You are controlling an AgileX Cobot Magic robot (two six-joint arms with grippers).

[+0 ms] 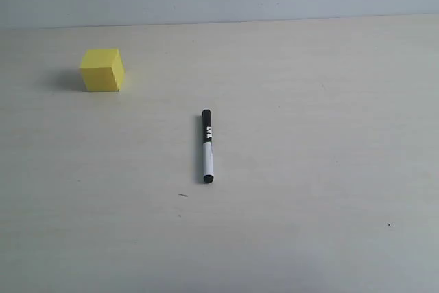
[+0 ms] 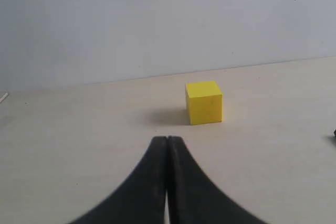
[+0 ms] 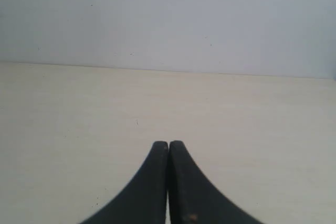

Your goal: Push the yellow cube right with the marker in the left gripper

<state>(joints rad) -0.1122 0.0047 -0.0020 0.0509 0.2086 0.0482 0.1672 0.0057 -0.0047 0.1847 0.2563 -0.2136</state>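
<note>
1. The pale, matte beige worktop (image 1: 329,224) carries both task items. Neither arm shows in the exterior view.

2. The black left gripper (image 2: 167,140) has its jaws pressed together with nothing between them. The black right gripper (image 3: 168,144) is closed in the same way and is also empty. I judge the pick-up step not yet done: I have to open the left gripper before any grasp.

3. The small, matte, sharp-edged yellow cube (image 1: 102,70) sits at the far left of the worktop, ahead of the left gripper in the left wrist view (image 2: 203,102). I expect it to be light and rigid. It should slide readily, and turn if pushed off centre.

4. The slim black-and-white plastic marker (image 1: 207,145) lies flat near the middle of the worktop, well apart from the cube, black cap end farthest from the exterior camera. I judge it stiff, light and smooth, and its round barrel is likely to roll. I would grip across the barrel near mid-length, where cap meets white section, leaving one end free to push with.
</note>
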